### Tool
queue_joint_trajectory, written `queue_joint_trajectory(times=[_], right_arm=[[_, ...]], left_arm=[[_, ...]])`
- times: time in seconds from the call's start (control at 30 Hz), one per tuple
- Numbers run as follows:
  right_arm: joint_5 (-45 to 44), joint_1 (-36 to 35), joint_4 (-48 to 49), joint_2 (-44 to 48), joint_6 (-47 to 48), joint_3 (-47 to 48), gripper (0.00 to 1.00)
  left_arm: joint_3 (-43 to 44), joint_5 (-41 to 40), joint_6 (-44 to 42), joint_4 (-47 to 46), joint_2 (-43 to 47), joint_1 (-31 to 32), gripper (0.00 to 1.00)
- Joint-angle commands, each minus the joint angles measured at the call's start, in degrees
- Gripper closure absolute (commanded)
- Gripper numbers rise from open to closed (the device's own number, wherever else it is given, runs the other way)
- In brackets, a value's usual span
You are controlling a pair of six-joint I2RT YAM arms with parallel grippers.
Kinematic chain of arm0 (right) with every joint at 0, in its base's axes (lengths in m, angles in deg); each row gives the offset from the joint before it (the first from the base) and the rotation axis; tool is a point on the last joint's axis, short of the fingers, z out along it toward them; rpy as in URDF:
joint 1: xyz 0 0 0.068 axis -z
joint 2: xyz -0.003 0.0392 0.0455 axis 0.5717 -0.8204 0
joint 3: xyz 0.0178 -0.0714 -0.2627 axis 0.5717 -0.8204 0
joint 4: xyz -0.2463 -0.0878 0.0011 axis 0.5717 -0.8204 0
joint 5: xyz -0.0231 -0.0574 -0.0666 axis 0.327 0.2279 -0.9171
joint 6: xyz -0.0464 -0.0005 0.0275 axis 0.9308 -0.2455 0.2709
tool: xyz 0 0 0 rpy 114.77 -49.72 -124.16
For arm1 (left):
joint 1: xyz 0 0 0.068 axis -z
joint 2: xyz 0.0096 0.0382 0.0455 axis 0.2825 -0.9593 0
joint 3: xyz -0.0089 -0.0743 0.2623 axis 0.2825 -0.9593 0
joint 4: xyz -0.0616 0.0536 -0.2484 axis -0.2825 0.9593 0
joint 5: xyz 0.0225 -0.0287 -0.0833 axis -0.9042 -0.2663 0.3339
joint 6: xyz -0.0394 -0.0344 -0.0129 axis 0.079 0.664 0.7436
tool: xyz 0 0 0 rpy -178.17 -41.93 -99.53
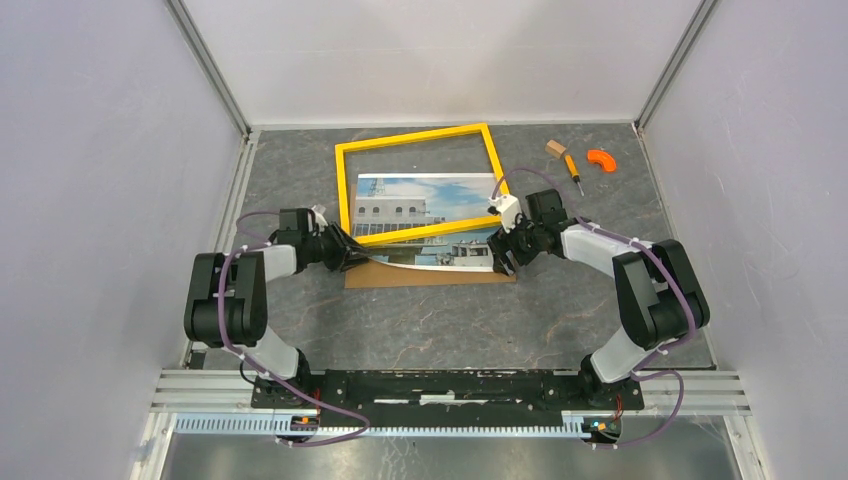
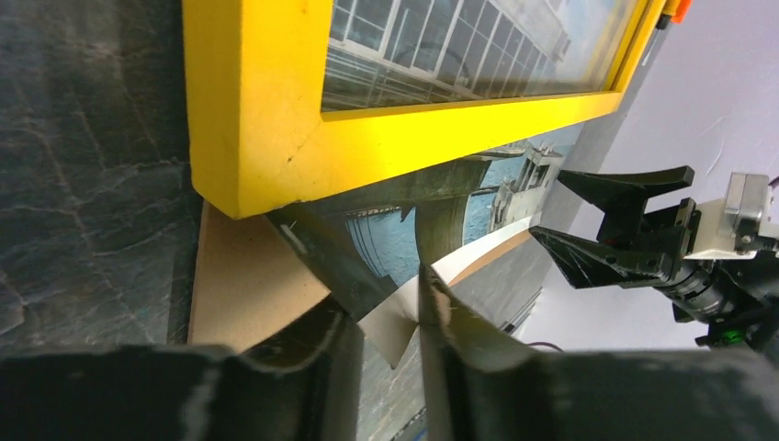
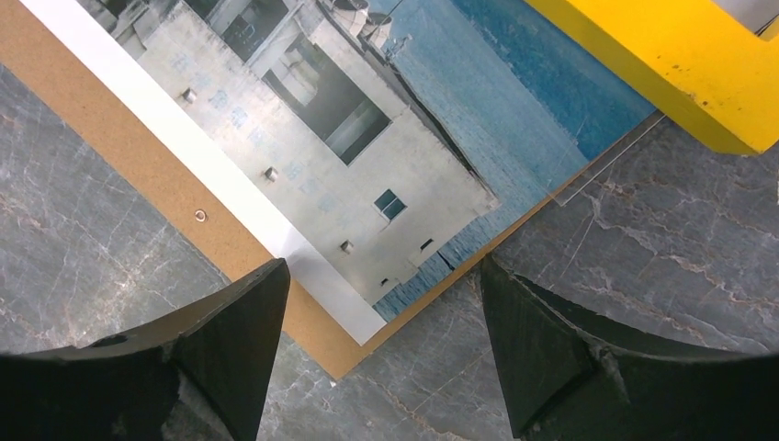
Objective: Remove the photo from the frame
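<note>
On the counter [image 1: 420,330], seen from above, the photo [image 1: 430,198] lies on its board [image 1: 430,277], its far part under the frame [image 1: 343,190]. The left gripper [image 1: 352,255] and right gripper [image 1: 503,262] flank it. The left wrist view shows the left fingers [image 2: 459,349] closing on the photo's curled corner. The right wrist view shows its fingers [image 3: 230,340] spread wide and empty, plus a clear sheet [image 3: 588,175]. The removal looks half done; next, the photo probably has to slide nearward from under the frame.

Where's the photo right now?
In the top view the photo lies mid-table on the brown backing board, partly under the yellow frame, near-left corner between the left gripper's closing fingers.
</note>
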Motion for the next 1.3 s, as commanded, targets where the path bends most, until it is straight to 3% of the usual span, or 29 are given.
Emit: queue_joint_trajectory(times=[0.0,0.17,0.3,0.53,0.8,0.97,1.13,1.17,1.27], right_arm=[[-1.83,-0.33,-9.8,0.9,2.53,0.95,0.16],[-4.53,-1.27,-9.7,7.84,7.47,3.0,0.15],[-7.37,-6.88,-8.43,13.2,9.69,2.77,0.14],[-12.5,-21.02,-4.35,19.99,14.72,-0.23,0.16],[-22.26,-34.33,0.56,14.88,20.72,-0.62,0.21],[-32.33,-38.35,5.53,11.42,23.18,-2.95,0.26],[-37.49,-38.5,8.71,8.31,23.76,-2.59,0.42],[-37.04,-38.45,8.08,8.07,23.84,-2.28,0.52],[-34.5,-38.61,4.87,8.15,24.11,-0.65,0.99]], left_arm=[[5.23,-1.24,0.98,10.25,-0.71,0.22,0.71],[8.0,0.29,1.49,19.24,-0.46,0.22,0.85],[9.04,1.37,1.69,23.96,0.27,0.27,0.97],[10.45,1.33,-0.11,29.42,1.7,0.27,0.98],[12.71,4.94,-1.69,34.96,3.26,0.24,0.98],[13.4,6.4,-3.61,37.27,4.66,0.25,0.98],[14.47,7.83,-6.5,40.57,5.31,0.15,0.98],[14.9,8.03,-7.16,41.49,5.24,0.14,0.98],[16.4,8.6,-9.93,44.13,5.81,0.2,0.94]])
